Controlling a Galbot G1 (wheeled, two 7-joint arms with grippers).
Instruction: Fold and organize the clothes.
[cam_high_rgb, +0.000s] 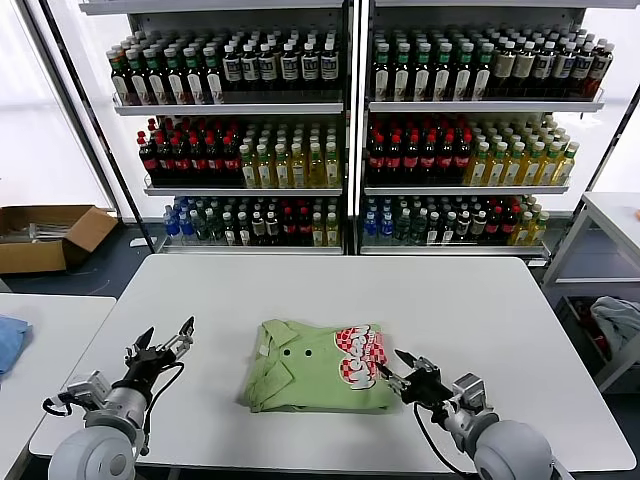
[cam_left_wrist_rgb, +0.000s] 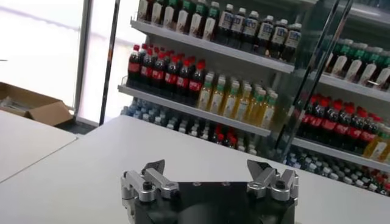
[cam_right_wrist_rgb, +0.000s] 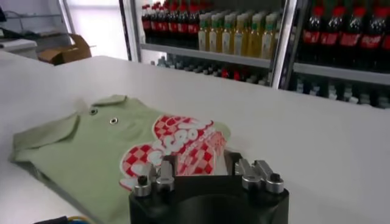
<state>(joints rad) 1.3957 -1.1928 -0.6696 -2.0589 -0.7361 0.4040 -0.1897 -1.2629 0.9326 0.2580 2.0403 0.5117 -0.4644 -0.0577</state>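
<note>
The clothes are one light green polo shirt (cam_high_rgb: 315, 365), lying folded into a rectangle on the white table (cam_high_rgb: 480, 320). Its collar and dark buttons face my left, and its red-and-white checkered logo faces my right. In the right wrist view the shirt (cam_right_wrist_rgb: 97, 152) spreads out ahead of the fingers. My right gripper (cam_high_rgb: 392, 364) is at the shirt's right edge, low over the table. Its jaws stand apart, with no cloth between them (cam_right_wrist_rgb: 200, 161). My left gripper (cam_high_rgb: 168, 330) hovers open over bare table left of the shirt and holds nothing (cam_left_wrist_rgb: 206, 165).
Shelves of bottles (cam_high_rgb: 350, 130) stand behind the table. A cardboard box (cam_high_rgb: 45, 235) lies on the floor at far left. A blue cloth (cam_high_rgb: 10, 340) rests on the neighbouring left table. A grey-white cloth (cam_high_rgb: 620, 320) sits under a side table at right.
</note>
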